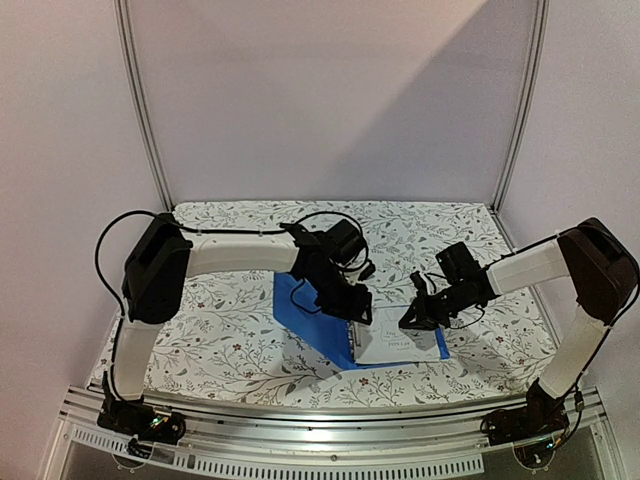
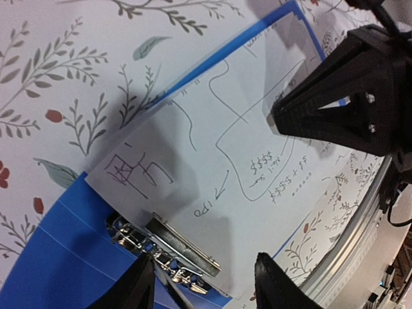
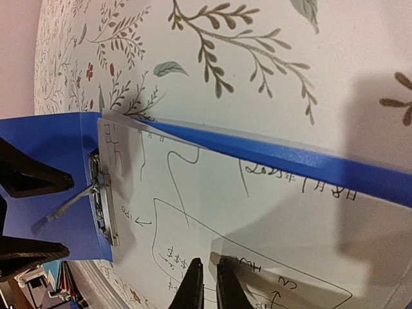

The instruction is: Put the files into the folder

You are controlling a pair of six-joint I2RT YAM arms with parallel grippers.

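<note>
Blue folder (image 1: 298,308) lies open, right gripper (image 3: 207,269) pinching files (image 3: 193,193).

Dim pinkish light, broad diagonal shadow across back wall (image 1: 330,100), mild blur.

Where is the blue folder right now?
In the top view the folder lies open on the table's middle, the left gripper over its rings and a file lying on its right half.
</note>
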